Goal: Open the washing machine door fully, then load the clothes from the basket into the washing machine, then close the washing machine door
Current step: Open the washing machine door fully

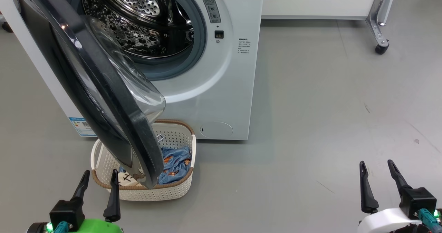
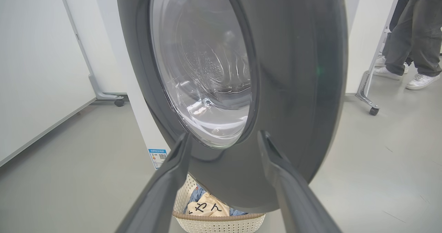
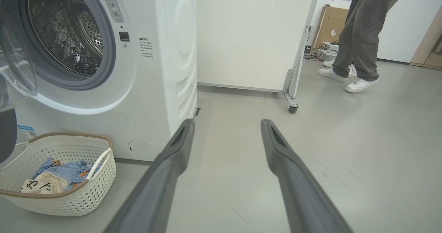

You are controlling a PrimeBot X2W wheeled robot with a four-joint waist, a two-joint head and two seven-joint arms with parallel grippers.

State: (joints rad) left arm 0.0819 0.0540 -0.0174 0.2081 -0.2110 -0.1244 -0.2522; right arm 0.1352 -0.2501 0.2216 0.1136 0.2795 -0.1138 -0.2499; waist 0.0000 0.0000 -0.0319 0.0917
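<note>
The white washing machine (image 1: 221, 88) stands ahead with its steel drum exposed. Its round black door (image 1: 86, 88) hangs partly open, swung out over the basket (image 1: 172, 191). The cream basket sits on the floor before the machine and holds the clothes: a light blue printed garment (image 1: 176, 164) and a cream cloth with black characters (image 3: 41, 184). My left gripper (image 1: 100, 176) is open, close in front of the door's (image 2: 297, 88) outer face and just short of the basket's near rim. My right gripper (image 1: 377, 166) is open over bare floor, far right of the machine.
A white panel on a wheeled metal foot (image 1: 381, 48) stands behind and right of the machine. A person's legs and white shoes (image 3: 359, 84) are beyond it. Grey floor stretches to the right of the washer.
</note>
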